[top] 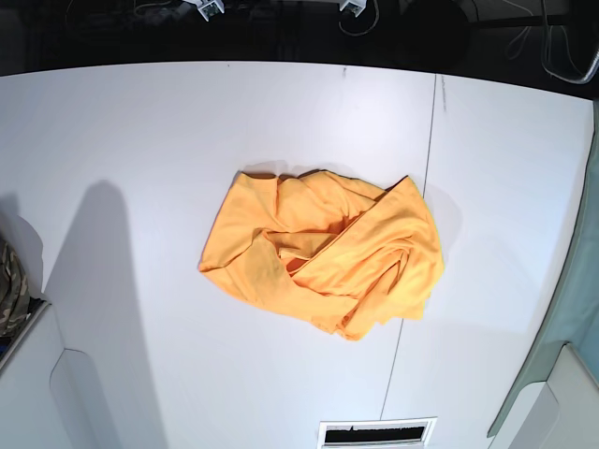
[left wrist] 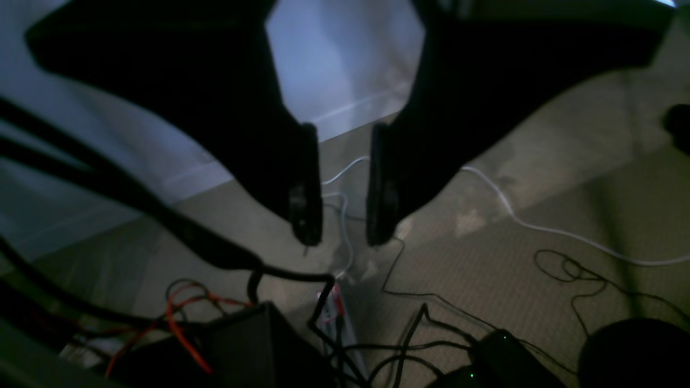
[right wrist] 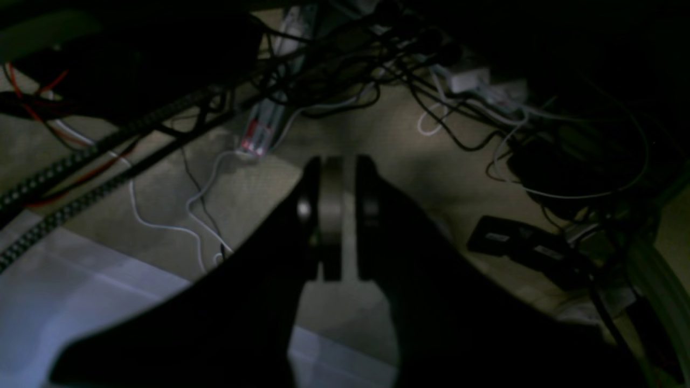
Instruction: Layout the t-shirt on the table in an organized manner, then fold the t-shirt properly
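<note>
The left gripper [left wrist: 345, 237] is hanging with its jaws narrowly apart and holding nothing, pointing at floor cables off the worktop edge; the right gripper [right wrist: 337, 215] is sitting closed and empty over the floor too. Neither is touching the shirt [top: 323, 254], which is lying crumpled mid-worktop [top: 140, 140] across the seam, so spreading and folding are both waiting to begin.

A bright orange-yellow t-shirt [top: 323, 257] lies crumpled in a loose heap near the middle of a flat white table [top: 140, 140]. Its fabric is bunched into overlapping folds, not spread flat. The heap's right part lies across the thin dark seam between the table's two panels.
</note>
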Robot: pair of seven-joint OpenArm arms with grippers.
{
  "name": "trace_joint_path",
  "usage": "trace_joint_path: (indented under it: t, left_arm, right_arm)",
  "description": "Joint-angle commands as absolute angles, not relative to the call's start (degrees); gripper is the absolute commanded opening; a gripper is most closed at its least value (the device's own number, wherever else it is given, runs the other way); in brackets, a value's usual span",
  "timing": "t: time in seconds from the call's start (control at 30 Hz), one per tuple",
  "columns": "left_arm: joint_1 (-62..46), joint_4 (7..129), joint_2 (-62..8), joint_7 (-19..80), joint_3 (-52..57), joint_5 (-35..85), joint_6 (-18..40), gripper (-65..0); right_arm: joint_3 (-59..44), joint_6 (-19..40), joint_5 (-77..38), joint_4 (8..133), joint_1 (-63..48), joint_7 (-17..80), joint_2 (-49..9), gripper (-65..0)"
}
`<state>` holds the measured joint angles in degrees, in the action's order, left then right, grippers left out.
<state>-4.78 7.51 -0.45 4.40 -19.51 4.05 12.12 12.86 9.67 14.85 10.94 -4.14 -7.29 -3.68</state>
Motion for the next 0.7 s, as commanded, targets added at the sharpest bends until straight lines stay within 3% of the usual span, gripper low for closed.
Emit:
trace_joint_path:
  t: [0.0,0.3,0.67]
  left_arm:
    - [-5.0,7.6,-0.2,4.0,-19.6,4.6,12.7,-47.0]
    - [-5.0,7.6,-0.2,4.0,-19.6,5.1,17.7,-47.0]
    - [-5.0,7.6,-0.2,3.5,-19.6,5.1,17.8,-47.0]
  right_arm:
    - [12.7,10.3,14.8,11.2,-4.5,-7.8,-4.0,-61.6]
    - [12.7,10.3,14.8,11.3,-4.5,-7.8,-4.0,-61.6]
    - [12.7,10.3,14.8,11.3,-4.5,-7.8,-4.0,-61.6]
